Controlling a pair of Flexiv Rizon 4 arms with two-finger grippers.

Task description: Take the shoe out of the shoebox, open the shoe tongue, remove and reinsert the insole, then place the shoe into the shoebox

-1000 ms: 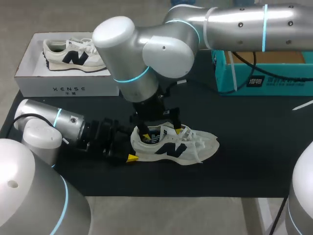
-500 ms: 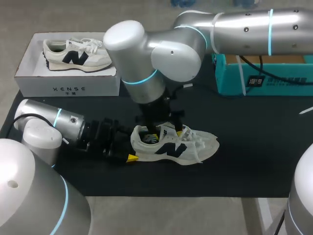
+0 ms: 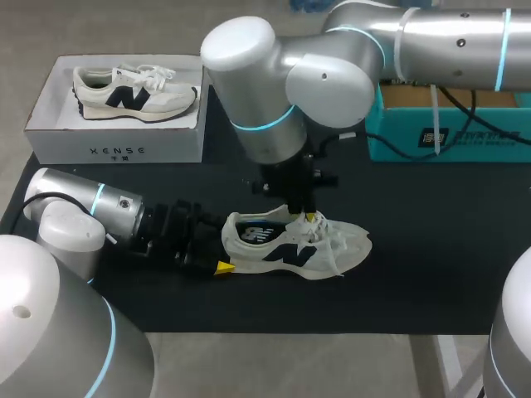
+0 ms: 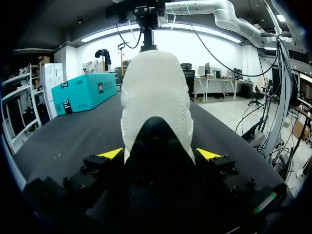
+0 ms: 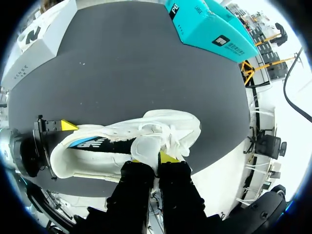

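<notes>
The shoe [image 3: 290,249] lay on the bench [image 3: 415,207], heel clamped in the left tool [image 4: 160,154], tongue [image 5: 146,144] pinched by the right tool [image 5: 151,158]. The insole [image 3: 253,235] sat inside, just beneath that tool; pulling, refitting and boxing seemed left

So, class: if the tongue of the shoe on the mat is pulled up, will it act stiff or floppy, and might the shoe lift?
Probably floppy: the tongue looks thin and curls where the right gripper pinches it. The shoe seems light and might lift, but the left gripper clamps its heel, which should hold it down.
</notes>
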